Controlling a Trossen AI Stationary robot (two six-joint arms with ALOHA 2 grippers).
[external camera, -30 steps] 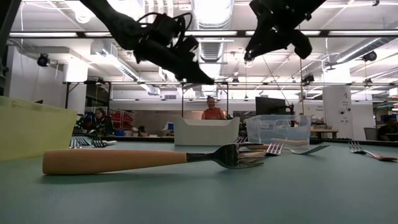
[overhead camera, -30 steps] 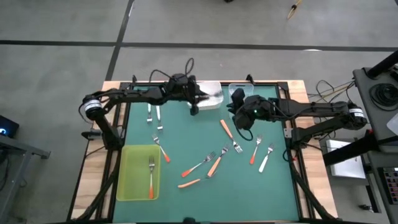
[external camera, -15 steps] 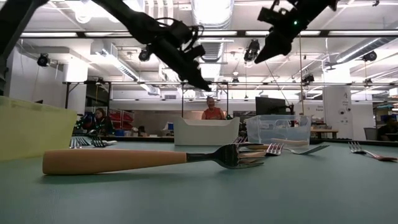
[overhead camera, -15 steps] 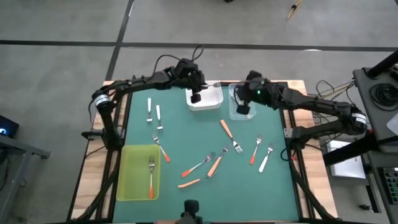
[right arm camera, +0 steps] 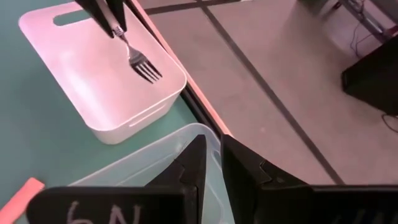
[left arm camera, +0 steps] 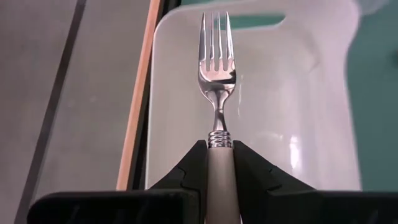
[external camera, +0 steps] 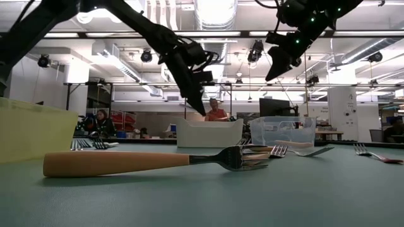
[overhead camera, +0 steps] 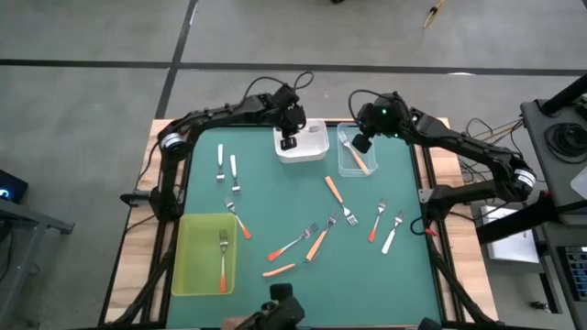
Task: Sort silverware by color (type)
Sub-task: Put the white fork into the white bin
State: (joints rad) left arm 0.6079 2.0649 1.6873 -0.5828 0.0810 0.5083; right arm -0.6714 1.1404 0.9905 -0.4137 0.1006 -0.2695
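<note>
My left gripper (overhead camera: 287,140) hangs over the white tray (overhead camera: 312,147) at the table's far edge, shut on a white-handled fork (left arm camera: 216,50). My right gripper (overhead camera: 359,143) is beside it, above the clear tray (overhead camera: 351,168), its fingers a narrow gap apart with nothing between them. A light-orange fork (overhead camera: 358,159) lies in the clear tray. Two white forks (overhead camera: 227,167) lie far left. Red-orange, light-orange and white forks (overhead camera: 316,243) are scattered over the middle and right of the mat. One red-orange fork (overhead camera: 223,261) lies in the yellow-green tray (overhead camera: 188,275). My left gripper pinches the white fork by the tine end of its handle (left arm camera: 219,167), between the two fingers. The handle lies along the fingers, and the neck and tines stick out past the fingertips. The fingers slant down from above, and the fork is lifted clear above the white tray's floor (left arm camera: 292,124).
In the low view a light-orange fork (external camera: 151,162) lies close in the foreground, with the white tray (external camera: 209,133) and clear tray (external camera: 282,131) behind it. Both arms stand close together at the far edge. People sit in the room beyond the table.
My left gripper has tipped steeper and come down toward the white tray, carrying the white fork. My right gripper has moved from above the middle of the mat toward the far edge and now hangs over the clear tray.
</note>
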